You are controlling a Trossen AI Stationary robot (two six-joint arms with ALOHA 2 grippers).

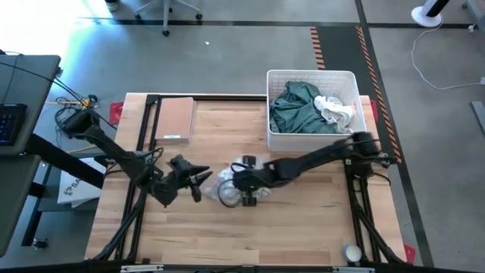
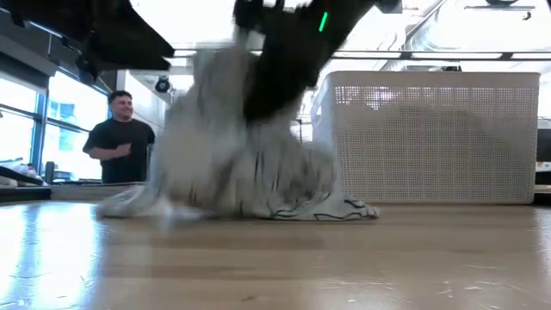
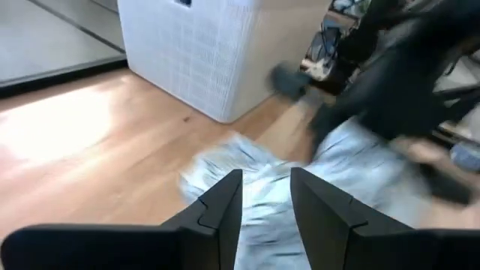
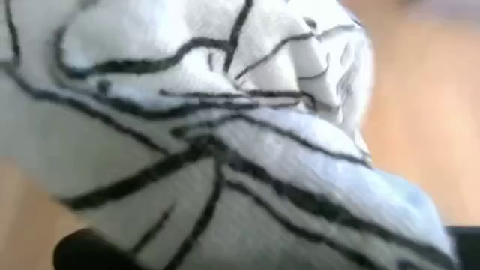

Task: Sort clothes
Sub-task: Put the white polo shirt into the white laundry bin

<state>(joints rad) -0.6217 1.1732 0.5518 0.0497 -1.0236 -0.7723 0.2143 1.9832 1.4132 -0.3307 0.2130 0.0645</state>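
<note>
A white garment with thin black lines (image 1: pixel 226 179) lies bunched at the table's middle. In the low view its upper part (image 2: pixel 215 86) is drawn up while its lower edge (image 2: pixel 327 208) rests on the wood. My right gripper (image 1: pixel 244 185) is shut on it. My left gripper (image 1: pixel 200 179) stands open just left of the garment, fingers pointing at it (image 3: pixel 266 202), touching nothing. The white slatted basket (image 1: pixel 311 74) at the far right holds a dark green garment (image 1: pixel 294 110) and a white one (image 1: pixel 333 111). My right gripper holds the white patterned garment at a bunched-up part near its top (image 2: pixel 225 65), coming slanting down from the table's right. The cloth fills the right wrist view (image 4: pixel 225 150) and hides the fingers. The garment's upper part is pulled up; its lower folds (image 2: pixel 284 202) lie on the table.
A brown flat board (image 1: pixel 174 117) lies at the far left of the table. Black frame rails (image 1: pixel 148 129) run along both sides. A small round white object (image 1: pixel 352 252) sits at the near right corner. A person (image 2: pixel 120 138) stands beyond the table.
</note>
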